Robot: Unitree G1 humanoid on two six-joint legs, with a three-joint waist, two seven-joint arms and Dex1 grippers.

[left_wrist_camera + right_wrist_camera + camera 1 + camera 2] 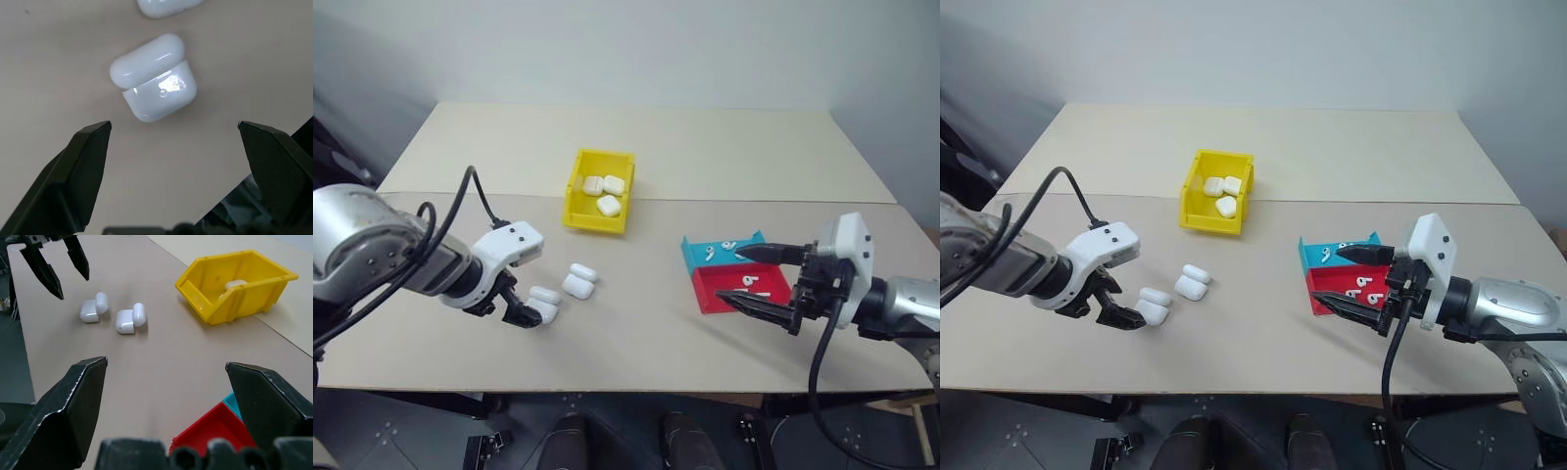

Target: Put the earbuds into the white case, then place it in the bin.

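Lying flat, white case (154, 83) lid-open

A beige table (646, 333) fills the foreground, with a second beige table (705, 137) butted against its far edge along a straight seam. Toward the near table's right edge sit a shallow teal tray (697, 252) and a shallow red tray (710, 292), touching (the teal one on the far side). A pale wall (636, 49) rises behind the far table.
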